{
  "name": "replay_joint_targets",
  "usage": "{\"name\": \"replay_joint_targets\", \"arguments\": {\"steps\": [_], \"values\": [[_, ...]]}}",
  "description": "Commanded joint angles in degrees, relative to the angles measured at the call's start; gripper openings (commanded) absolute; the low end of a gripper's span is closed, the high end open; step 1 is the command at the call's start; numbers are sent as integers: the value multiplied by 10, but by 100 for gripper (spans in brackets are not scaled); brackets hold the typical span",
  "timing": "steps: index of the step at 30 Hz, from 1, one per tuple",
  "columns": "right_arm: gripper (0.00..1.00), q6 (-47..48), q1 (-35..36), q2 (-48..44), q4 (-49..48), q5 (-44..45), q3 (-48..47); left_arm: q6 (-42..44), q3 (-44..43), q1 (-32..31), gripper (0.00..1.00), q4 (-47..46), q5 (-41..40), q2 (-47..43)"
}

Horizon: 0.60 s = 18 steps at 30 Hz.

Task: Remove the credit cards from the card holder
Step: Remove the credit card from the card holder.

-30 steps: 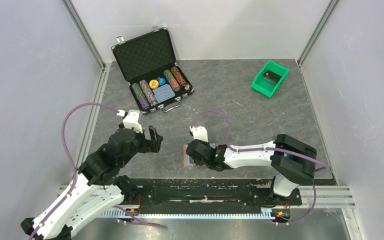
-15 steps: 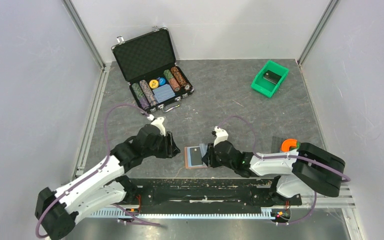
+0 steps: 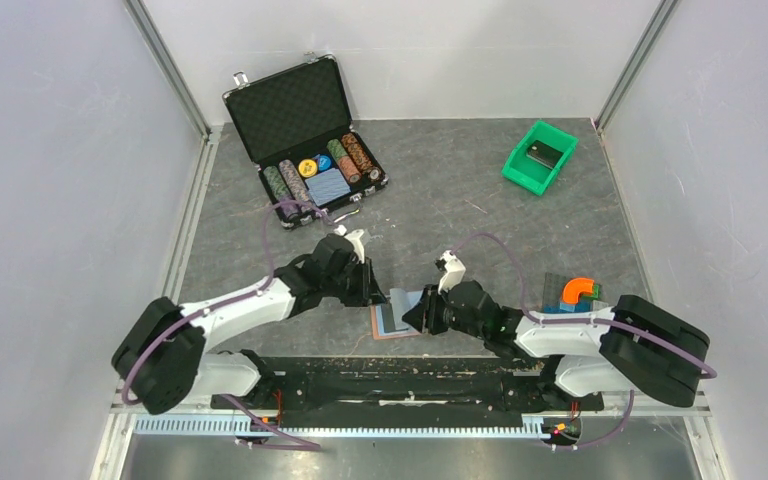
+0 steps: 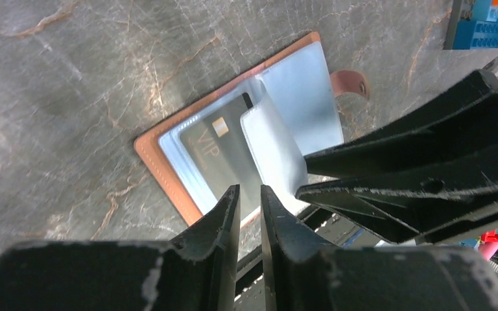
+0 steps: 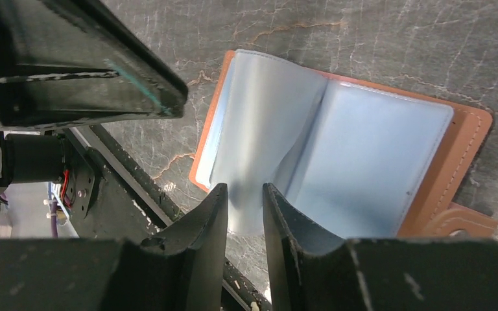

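Two grippers are closing in on the card holder (image 3: 390,322), one from each side. It's lying open on the tabletop (image 3: 480,220) at the near edge, brown cover facing down and light blue lining facing up. Its strap tab (image 4: 351,81) is sticking out from the right side.

The right gripper (image 5: 244,191) is sitting at the holder's right side and clamping a loose light blue inner leaf. The leaf's edge is running down between the fingers in the right wrist view. The leaf is standing up off the spread, and the rest of the holder is lying flat just beyond the fingertips.

The left gripper (image 4: 249,193) is hanging over the half nearest it, with its jaws drawn nearly together and only a thin slit showing. One dark grey credit card (image 4: 215,148) marked VIP is sitting in the pocket on that half, its far corner poking out. The card's near end is running in right under the left fingertips. I can't tell whether the jaws are actually pinching the card or just sitting above it, because the tips are hiding the contact.

The two grippers are working just beside each other, tips nearly meeting over the holder.

An open poker chip case (image 3: 305,135) is sitting far back on the left and a green bin (image 3: 540,158) far back on the right, both well apart from the holder.
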<state>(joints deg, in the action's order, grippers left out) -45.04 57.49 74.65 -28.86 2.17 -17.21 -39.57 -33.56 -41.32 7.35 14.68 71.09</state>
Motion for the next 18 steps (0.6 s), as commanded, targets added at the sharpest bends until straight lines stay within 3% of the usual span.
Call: {"name": "replay_joint_targets", "arguments": {"steps": [1,12,18], "values": [[28,-2,-8,-15,-17,-2,11,-7,-35,0,23,-56,28,56],[25,1,-19,-23,18,12,3,-35,-15,-7,21,-179,92,105],[28,16,-19,-80,113,71,-21,-49,-22,-13,22,-224,128,150]]}}
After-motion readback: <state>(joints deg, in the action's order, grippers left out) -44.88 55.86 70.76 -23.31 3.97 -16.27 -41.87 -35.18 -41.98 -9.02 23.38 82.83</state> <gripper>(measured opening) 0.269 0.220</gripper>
